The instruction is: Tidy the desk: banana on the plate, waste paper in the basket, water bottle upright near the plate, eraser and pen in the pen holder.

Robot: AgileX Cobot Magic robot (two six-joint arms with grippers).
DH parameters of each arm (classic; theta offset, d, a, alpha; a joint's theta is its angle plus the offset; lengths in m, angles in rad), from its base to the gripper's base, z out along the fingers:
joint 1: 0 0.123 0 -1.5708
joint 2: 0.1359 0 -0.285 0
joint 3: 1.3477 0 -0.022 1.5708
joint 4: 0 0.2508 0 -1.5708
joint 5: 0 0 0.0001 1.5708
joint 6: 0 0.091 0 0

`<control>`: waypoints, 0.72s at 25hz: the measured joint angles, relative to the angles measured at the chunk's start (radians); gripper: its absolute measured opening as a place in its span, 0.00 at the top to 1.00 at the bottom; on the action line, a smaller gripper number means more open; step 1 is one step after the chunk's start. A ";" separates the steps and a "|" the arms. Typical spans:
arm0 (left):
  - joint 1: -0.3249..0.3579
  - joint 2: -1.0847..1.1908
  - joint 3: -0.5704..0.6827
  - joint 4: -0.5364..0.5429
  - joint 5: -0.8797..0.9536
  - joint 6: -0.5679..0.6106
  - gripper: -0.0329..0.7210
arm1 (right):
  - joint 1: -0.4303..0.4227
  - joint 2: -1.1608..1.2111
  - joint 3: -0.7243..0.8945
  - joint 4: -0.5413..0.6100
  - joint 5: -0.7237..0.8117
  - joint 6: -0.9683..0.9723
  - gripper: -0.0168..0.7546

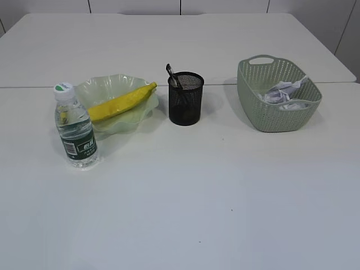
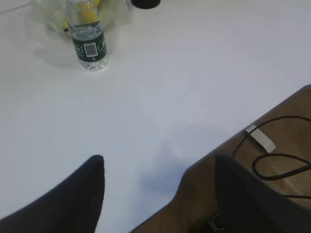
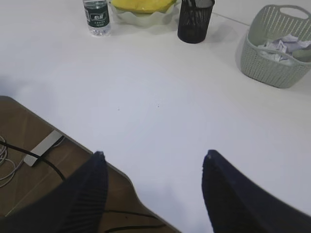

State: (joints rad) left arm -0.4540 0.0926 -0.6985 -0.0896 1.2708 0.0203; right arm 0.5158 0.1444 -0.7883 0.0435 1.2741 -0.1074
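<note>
The banana (image 1: 121,102), bright yellow and curved, lies across the pale green scalloped plate (image 1: 107,87) at the left of the white table (image 1: 185,191). Just in front of the plate, at its left edge, the water bottle (image 1: 75,126) stands upright, clear plastic with a white cap and dark green label. Right of the plate sits the black mesh pen holder (image 1: 186,99), a pen (image 1: 172,76) leaning out of its rim; the eraser cannot be made out inside. Further right, the sage green woven basket (image 1: 264,107) holds crumpled white waste paper (image 1: 284,93). Both hands hang back at the table's near edge, well apart from everything: left hand (image 2: 160,189) spread wide with nothing in it, right hand (image 3: 153,187) likewise gaping and empty.
</note>
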 joint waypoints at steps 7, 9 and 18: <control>0.000 -0.035 0.076 0.000 0.000 0.001 0.28 | 0.000 -0.072 0.101 0.000 0.002 0.006 0.39; 0.000 -0.035 0.077 0.002 0.000 0.001 0.28 | 0.000 -0.082 0.122 0.000 0.002 0.008 0.39; 0.000 -0.035 0.110 0.030 -0.002 0.004 0.28 | 0.000 -0.091 0.185 0.000 0.002 0.010 0.39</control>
State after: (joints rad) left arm -0.4540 0.0574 -0.5888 -0.0592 1.2689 0.0239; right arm 0.5158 0.0532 -0.6029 0.0435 1.2760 -0.0970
